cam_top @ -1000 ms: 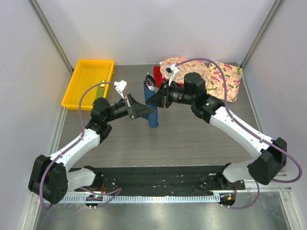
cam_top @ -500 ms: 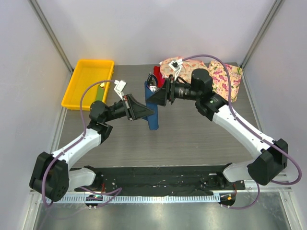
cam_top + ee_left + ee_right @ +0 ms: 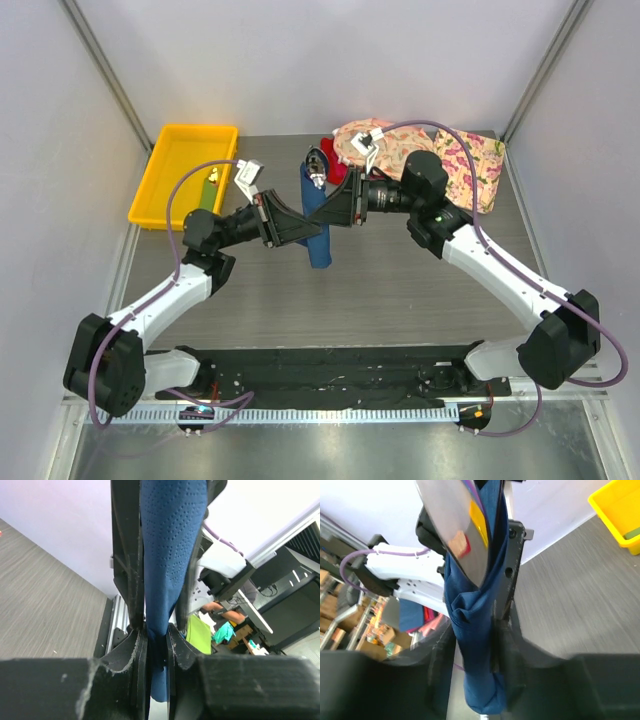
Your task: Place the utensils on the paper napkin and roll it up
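While left gripper [image 3: 308, 232] pinches the rolled napkin [image 3: 318, 256], right gripper [image 3: 320, 208] straddles it, clamp unclear; we likely close right, tighten roll.

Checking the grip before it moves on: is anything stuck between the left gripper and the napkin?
Nothing visible. The left gripper pinches the rolled napkin directly, with bare blue paper against both fingers. The right gripper has its fingers on either side of the same roll, where a metal utensil sticks out.
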Controlling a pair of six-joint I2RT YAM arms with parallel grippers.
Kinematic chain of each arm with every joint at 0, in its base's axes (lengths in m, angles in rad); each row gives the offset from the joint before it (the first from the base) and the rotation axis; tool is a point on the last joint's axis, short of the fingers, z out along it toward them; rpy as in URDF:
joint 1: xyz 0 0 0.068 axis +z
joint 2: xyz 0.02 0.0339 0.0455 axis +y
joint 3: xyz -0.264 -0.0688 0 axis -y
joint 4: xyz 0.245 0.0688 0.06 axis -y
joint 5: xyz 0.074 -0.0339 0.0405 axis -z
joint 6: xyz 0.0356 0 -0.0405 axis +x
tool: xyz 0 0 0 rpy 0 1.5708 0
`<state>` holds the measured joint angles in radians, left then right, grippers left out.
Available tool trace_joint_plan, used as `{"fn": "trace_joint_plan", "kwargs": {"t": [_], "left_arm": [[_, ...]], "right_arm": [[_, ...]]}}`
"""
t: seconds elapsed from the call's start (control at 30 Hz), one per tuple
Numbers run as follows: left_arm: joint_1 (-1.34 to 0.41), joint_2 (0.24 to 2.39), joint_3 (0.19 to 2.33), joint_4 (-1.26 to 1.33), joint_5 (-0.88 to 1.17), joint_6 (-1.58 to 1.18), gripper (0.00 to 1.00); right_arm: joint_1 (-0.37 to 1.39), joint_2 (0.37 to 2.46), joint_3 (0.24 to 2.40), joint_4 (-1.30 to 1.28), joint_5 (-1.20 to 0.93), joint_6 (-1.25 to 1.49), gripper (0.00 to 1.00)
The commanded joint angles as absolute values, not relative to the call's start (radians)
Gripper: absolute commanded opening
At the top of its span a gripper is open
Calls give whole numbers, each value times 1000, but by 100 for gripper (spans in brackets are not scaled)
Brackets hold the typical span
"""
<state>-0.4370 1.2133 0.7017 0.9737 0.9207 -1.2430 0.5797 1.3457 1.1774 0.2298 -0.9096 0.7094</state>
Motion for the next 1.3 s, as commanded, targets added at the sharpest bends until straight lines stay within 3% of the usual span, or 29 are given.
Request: {"fn": "trace_joint_plan", "kwargs": {"t": [0.0,0.03,0.07,0.23,0.4,0.5,0.67,0.93,1.03,1.07,1.17,1.2,1.23,1.27], "left_arm": [[-437,1209,758,1083,927,-1269,0],[-437,1210,759,1083,928,-1270,0],[-437,1209,759,1085,928,-1270,0],[-437,1207,762,1031,914,-1263,4],[-437,1186,769,844,859,-1181,38],[-445,1164,778,766,830,-1131,49],[-463,1137,790,649,795,-1048,52],[-505,1120,801,479,703,-930,50],[-506,1123,811,414,677,-899,28],[-506,1121,810,410,676,-897,15],[-506,1117,779,452,681,-925,1],[-505,1112,766,515,696,-937,0],[-505,1109,749,543,706,-945,0],[-505,1108,746,564,721,-957,0]], "right_arm": [[586,1316,1163,285,-914,721,24],[586,1318,1164,279,-908,718,8],[586,1319,1169,261,-901,703,1],[586,1315,1196,175,-804,666,1],[629,1282,1241,8,-586,497,1],[660,1278,1252,-54,-489,456,1],[678,1279,1258,-97,-370,440,1],[713,1285,1276,-133,-275,400,1],[721,1289,1278,-130,-287,394,1],[719,1289,1278,-129,-294,396,1],[718,1290,1272,-117,-340,397,1],[718,1289,1270,-114,-351,403,1],[713,1289,1269,-107,-389,406,5],[706,1287,1267,-104,-409,413,19]]}}
